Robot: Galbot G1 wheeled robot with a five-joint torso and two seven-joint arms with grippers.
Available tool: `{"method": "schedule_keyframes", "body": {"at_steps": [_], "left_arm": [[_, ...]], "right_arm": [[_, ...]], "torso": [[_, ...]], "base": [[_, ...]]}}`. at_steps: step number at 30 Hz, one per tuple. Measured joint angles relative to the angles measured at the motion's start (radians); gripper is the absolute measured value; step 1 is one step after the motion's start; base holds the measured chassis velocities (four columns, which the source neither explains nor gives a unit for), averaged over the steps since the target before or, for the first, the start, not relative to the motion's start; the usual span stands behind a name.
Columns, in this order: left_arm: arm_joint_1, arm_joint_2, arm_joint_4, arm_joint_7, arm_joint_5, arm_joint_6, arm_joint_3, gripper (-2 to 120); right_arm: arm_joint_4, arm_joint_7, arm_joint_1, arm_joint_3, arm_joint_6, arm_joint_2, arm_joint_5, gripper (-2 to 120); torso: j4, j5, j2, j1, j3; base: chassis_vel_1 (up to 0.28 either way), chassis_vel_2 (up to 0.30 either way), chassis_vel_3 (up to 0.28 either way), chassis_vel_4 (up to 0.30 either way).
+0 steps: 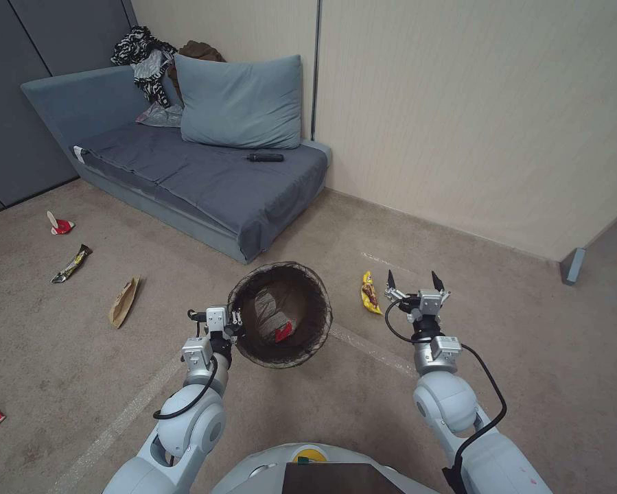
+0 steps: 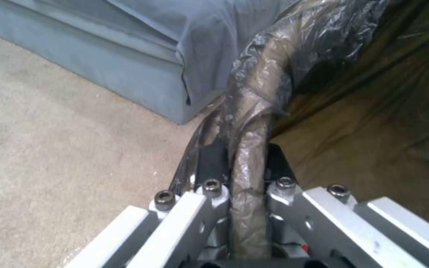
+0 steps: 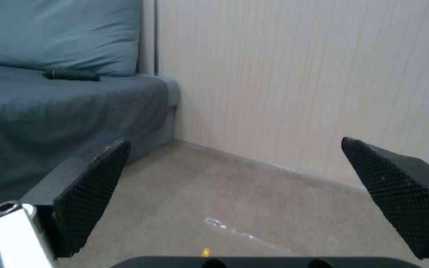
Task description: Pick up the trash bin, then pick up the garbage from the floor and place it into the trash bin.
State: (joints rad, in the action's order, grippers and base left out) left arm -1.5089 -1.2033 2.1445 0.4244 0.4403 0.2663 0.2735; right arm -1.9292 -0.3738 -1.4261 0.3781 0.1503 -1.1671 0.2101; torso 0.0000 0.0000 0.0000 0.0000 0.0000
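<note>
We see even, soft indoor light and only faint shadows on the floor (image 1: 404,226). Our head view bends straight lines near its edges. Both wrist views are soft; the right gripper's fingertips (image 3: 93,190) blur, and the bin liner (image 2: 254,111) shows pale glare.

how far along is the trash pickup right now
Done: the left pincer is clamped on the rim of the round dark bag-lined trash bin, which already holds some wrappers. In hand: the open right pincer hovers near the yellow snack wrapper. Left on the beige carpet: that wrapper, a brown paper bag, a dark snack bar wrapper, red scraps.
</note>
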Motion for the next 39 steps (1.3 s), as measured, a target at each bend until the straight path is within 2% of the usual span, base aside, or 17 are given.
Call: {"method": "schedule_keyframes", "body": {"at_steps": [39], "left_arm": [[0.006,0.005,-0.002,-0.001,0.004,0.0,-0.003,3]], "right_arm": [[0.005,-0.017,0.017,-0.01,-0.014,-0.007,0.005,100]], "torso": [[-0.0001,0.0,0.0,0.0,0.0]], "base": [[0.0,0.0,0.0,0.0]]}}
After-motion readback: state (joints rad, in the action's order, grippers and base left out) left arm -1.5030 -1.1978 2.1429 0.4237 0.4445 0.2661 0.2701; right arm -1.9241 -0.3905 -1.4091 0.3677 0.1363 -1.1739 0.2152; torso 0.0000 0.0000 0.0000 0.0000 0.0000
